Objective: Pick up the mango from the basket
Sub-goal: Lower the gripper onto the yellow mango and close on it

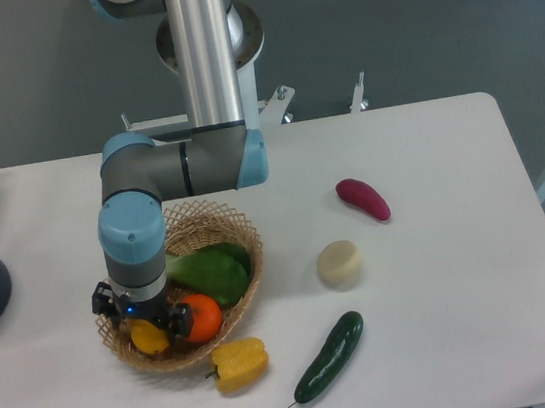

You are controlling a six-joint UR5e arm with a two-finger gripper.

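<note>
The two-finger gripper (147, 324) is seen lowered into the near left part of the oval tan wicker basket (239, 229). The smooth yellow oblong mango (150, 338) is found directly beneath it, beside the round orange fruit (202, 317), partly covered by the gripper body. The fingers are open, not closed on the mango. A green vegetable (213, 272) lies further back in the basket. A lumpy yellow bell pepper (238, 362) rests on the white table (423, 149), just outside the basket's near rim.
</note>
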